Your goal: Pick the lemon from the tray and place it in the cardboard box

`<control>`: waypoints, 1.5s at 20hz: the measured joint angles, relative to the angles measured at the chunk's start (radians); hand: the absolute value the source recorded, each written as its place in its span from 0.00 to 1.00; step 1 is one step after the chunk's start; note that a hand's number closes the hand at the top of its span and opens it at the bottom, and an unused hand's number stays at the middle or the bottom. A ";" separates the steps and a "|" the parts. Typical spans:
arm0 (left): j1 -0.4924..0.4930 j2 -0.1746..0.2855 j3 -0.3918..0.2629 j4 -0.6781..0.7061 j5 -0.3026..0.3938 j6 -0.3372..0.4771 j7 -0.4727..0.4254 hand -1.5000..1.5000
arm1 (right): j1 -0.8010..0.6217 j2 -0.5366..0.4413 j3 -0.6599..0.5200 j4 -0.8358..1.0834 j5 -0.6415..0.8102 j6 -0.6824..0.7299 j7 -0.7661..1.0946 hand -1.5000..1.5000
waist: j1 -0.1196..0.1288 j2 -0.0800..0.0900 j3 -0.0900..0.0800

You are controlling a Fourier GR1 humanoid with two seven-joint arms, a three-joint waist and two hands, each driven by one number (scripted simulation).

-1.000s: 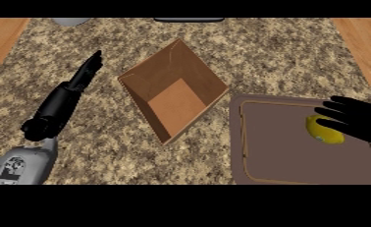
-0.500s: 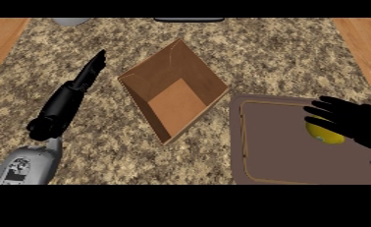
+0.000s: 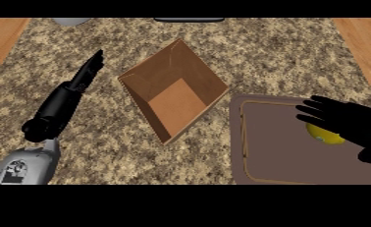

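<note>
Lemon [image 3: 323,134]: on the tray [image 3: 275,147], partly hidden beneath the right hand's fingers.
Right hand [image 3: 345,121]: fingers spread and fairly straight above the lemon; contact cannot be told.
Box [image 3: 163,71]: open, well beyond those fingertips, its corner just beside the tray.
Left hand [image 3: 88,71]: fingers straight, pressed together, holding nothing, beside the box's left side.

Lemon [image 3: 324,135] on brown tray [image 3: 279,150]; cardboard box [image 3: 163,73] open.

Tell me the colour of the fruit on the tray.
Yellow. The head view shows the lemon best, partly covered by the right hand.
</note>
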 measured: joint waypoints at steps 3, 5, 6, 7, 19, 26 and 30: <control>-0.005 -0.008 0.011 -0.003 -0.009 -0.009 0.004 0.50 | -0.012 0.025 -0.007 0.020 0.039 -0.007 0.013 0.00 | -0.001 0.000 0.000; -0.017 -0.013 0.018 0.019 -0.012 -0.016 -0.005 0.50 | -0.031 0.044 -0.012 0.062 0.056 -0.026 0.007 0.00 | -0.001 0.000 0.000; -0.009 -0.020 0.015 0.016 -0.021 -0.013 -0.014 0.50 | -0.043 0.057 -0.009 0.086 0.068 -0.029 0.005 0.00 | 0.000 0.000 0.000; -0.009 -0.027 0.015 0.019 -0.027 -0.014 -0.017 0.50 | -0.055 0.061 -0.015 0.110 0.075 -0.034 -0.006 0.00 | 0.000 0.000 0.000; -0.053 -0.050 0.046 0.073 -0.052 -0.029 -0.026 0.50 | -0.105 0.120 -0.024 0.240 0.107 -0.202 -0.148 1.00 | -0.001 -0.002 -0.006; -0.035 -0.049 0.054 0.050 -0.049 -0.043 -0.017 0.50 | -0.091 0.226 0.000 0.141 0.093 -0.205 -0.091 1.00 | -0.003 -0.007 -0.011; -0.044 -0.052 0.042 0.045 -0.050 -0.051 -0.017 0.50 | -0.123 0.417 0.053 0.108 0.148 -0.131 0.111 1.00 | 0.024 -0.009 -0.025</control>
